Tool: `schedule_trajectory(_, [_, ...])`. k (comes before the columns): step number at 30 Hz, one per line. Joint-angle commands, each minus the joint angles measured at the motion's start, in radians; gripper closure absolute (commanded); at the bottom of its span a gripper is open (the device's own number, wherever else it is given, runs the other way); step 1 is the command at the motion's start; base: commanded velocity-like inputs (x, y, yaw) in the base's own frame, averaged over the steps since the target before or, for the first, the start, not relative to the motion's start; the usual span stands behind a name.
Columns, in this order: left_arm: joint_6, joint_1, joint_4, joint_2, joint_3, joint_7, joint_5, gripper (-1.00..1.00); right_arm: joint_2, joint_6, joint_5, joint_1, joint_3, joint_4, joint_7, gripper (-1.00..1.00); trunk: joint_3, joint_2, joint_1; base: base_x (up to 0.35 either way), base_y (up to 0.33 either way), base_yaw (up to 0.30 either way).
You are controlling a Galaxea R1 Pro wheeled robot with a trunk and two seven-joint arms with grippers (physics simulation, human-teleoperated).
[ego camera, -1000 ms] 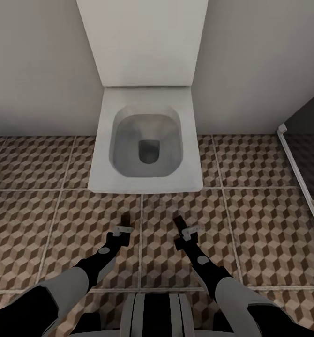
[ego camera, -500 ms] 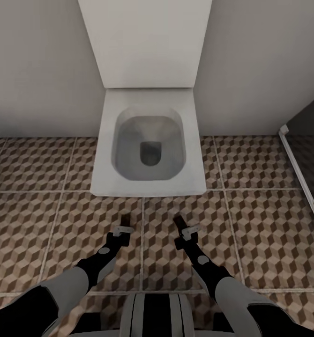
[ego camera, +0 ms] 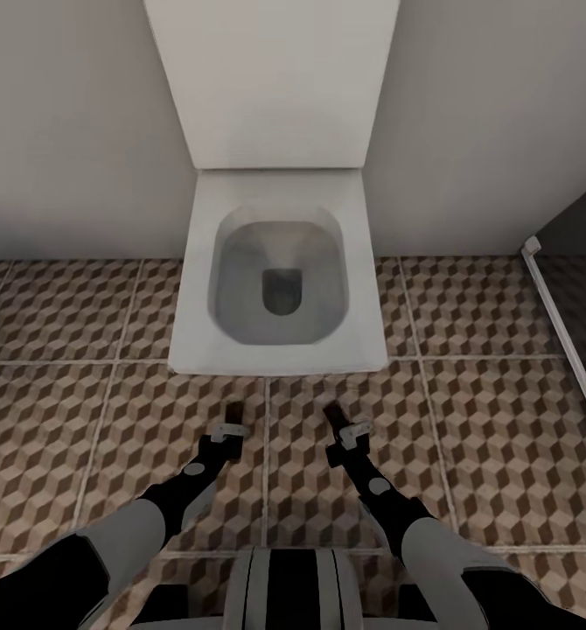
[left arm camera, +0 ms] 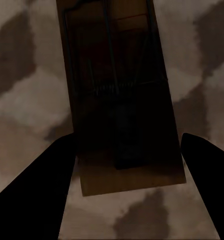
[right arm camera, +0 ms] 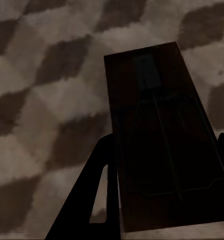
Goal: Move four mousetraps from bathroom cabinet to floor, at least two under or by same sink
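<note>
My left gripper (ego camera: 233,413) and right gripper (ego camera: 334,413) each carry a mousetrap, and from the head camera I see both held low in front of the toilet (ego camera: 280,280), just short of its front rim, over the bathroom floor (ego camera: 83,402); from up here each trap is only a small dark sliver past the fingertips, and I cannot read the grip. To the toilet's right, well apart, a dark shower floor (ego camera: 582,297) sits behind a pale threshold. The left wrist camera gives what the head camera cannot: the left mousetrap (left arm camera: 119,95), a flat brown board with spring coil and wire bar facing the lens, clamped by its near end between two dark fingers (left arm camera: 44,185), the cube-pattern tile behind it. The right wrist camera shows the right mousetrap (right arm camera: 164,145) likewise pinched at the near end between the fingers (right arm camera: 91,195), wire frame and spring uppermost, hanging above the tile. I judge these boards light and stiff, so an edge grip across the width should hold, but the wood is smooth and thin and could pivot or slip if I swing fast, and I would keep the pads off the wire and spring. Neither wrist camera tells me where the toilet is; only the head camera gives me that bearing.
</note>
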Motion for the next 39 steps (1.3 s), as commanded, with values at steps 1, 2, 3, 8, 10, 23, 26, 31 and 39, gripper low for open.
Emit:
schedule_trajectory(1, [-0.003, -0.001, 0.000, 0.000, -0.009, 0.006, 0.004, 1.00, 0.000, -0.003, 0.005, -0.001, -0.005, 0.001, 0.003, 1.00, 0.000, 0.000, 0.000, 0.282, 0.000, 0.000])
schedule_trajectory(2, [-0.003, -0.001, 0.000, 0.000, -0.009, 0.006, 0.004, 1.00, 0.000, -0.003, 0.005, 0.000, -0.005, 0.001, 0.003, 1.00, 0.000, 0.000, 0.000, 0.296, 0.000, 0.000])
schedule_trajectory(3, [-0.003, -0.001, 0.001, 0.000, -0.009, 0.006, 0.004, 1.00, 0.000, -0.003, 0.005, 0.000, -0.005, 0.001, 0.003, 1.00, 0.000, 0.000, 0.000, 0.300, 0.000, 0.000])
schedule_trajectory(8, [-0.003, -0.001, 0.003, 0.000, -0.009, 0.006, 0.004, 1.00, 0.000, -0.003, 0.005, 0.000, -0.005, 0.001, 0.003, 1.00, 0.000, 0.000, 0.000, 0.217, 0.000, 0.000])
schedule_trajectory(10, [-0.003, -0.001, 0.005, 0.000, -0.009, 0.006, 0.003, 1.00, -0.001, -0.004, 0.005, 0.000, -0.005, 0.001, 0.003, 1.00, 0.000, 0.000, 0.000, 0.049, 0.000, 0.000])
schedule_trajectory(23, [-0.006, 0.011, 0.051, 0.000, -0.010, 0.004, 0.000, 1.00, -0.001, -0.005, 0.005, 0.000, -0.005, -0.001, 0.003, 1.00, 0.000, 0.000, 0.000, 0.004, 0.000, 0.000])
schedule_trajectory(26, [-0.007, 0.012, 0.064, 0.000, -0.010, 0.004, -0.002, 1.00, -0.001, -0.005, 0.005, 0.000, -0.004, -0.001, 0.003, 1.00, 0.000, 0.000, 0.000, 0.000, 0.000, 0.000])
schedule_trajectory(31, [-0.008, 0.013, 0.066, 0.000, -0.010, 0.004, -0.002, 1.00, -0.001, -0.005, 0.005, 0.001, -0.004, -0.001, 0.003, 1.00, 0.000, 0.000, 0.000, 0.000, 0.000, 0.000])
schedule_trajectory(39, [-0.008, 0.013, 0.065, 0.000, -0.010, 0.007, 0.001, 1.00, -0.001, 0.000, 0.005, 0.001, -0.004, 0.000, 0.003, 1.00, 0.000, 0.000, 0.000, 0.000, 0.000, 0.000])
